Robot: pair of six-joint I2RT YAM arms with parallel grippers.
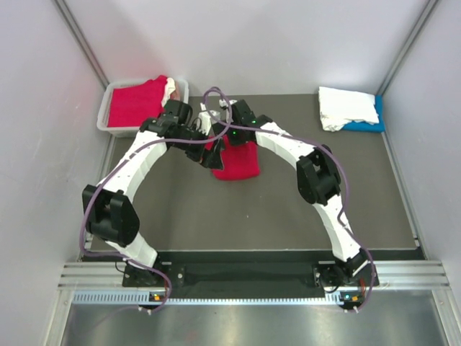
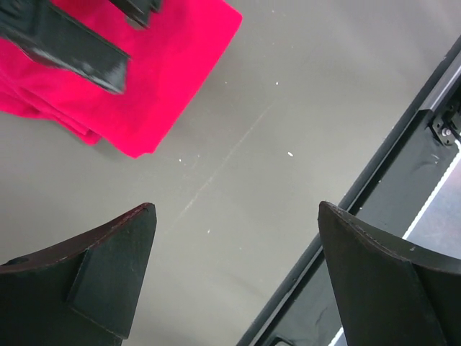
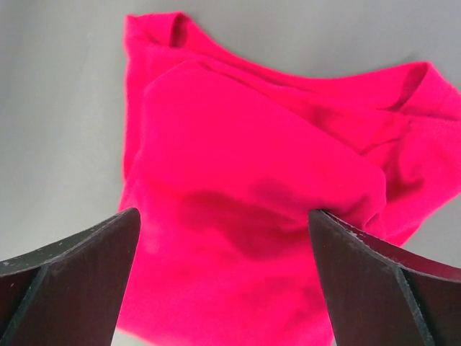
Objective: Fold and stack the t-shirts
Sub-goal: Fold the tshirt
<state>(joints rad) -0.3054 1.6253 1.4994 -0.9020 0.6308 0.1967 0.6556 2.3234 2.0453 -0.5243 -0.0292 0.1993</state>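
On the grey surface (image 1: 187, 209), the partly folded red t-shirt (image 1: 238, 162) lay at the centre, the right end effector (image 3: 223, 216) spread empty above it and the left end effector (image 2: 235, 216) spread beside it, likely poised for another fold.

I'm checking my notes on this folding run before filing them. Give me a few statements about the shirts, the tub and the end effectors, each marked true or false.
1. The red t-shirt on the table lies outside the tub. True.
2. The right end effector is shut on that shirt. False: it is open above it, holding nothing.
3. A white t-shirt lies on a blue t-shirt at the far right. True.
4. The tub is empty. False: red cloth lies in it.
5. The left end effector is open. True.
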